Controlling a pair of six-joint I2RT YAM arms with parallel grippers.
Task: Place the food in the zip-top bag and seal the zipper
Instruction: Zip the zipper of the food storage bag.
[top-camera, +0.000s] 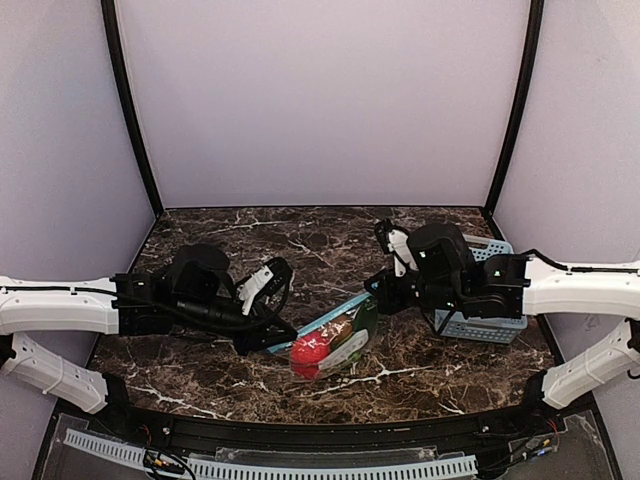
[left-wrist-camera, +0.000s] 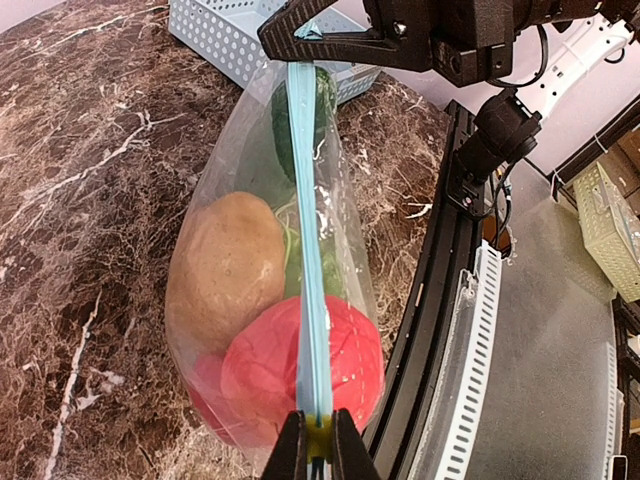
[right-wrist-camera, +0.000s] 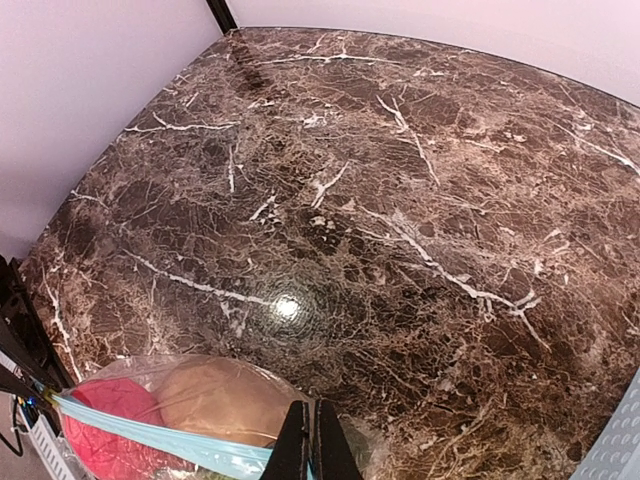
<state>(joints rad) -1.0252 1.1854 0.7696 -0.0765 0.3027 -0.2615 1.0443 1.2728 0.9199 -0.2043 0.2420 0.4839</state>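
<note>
Now the zipper (left-wrist-camera: 306, 220) runs straight from the left gripper (left-wrist-camera: 318, 445), pinching one end, to the right gripper (right-wrist-camera: 307, 440), pinching the other; the food (left-wrist-camera: 225, 270) sits inside the bag (left-wrist-camera: 235, 150).

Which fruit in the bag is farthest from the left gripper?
The green one, at the far end of the bag beside the right gripper. The red ones and the brown oval one lie closer to the left gripper.

No text, label, brand, number or sign can be read in any view. The whitish markings on the zip-top bag (top-camera: 345, 345), lower centre, are too blurred.
</note>
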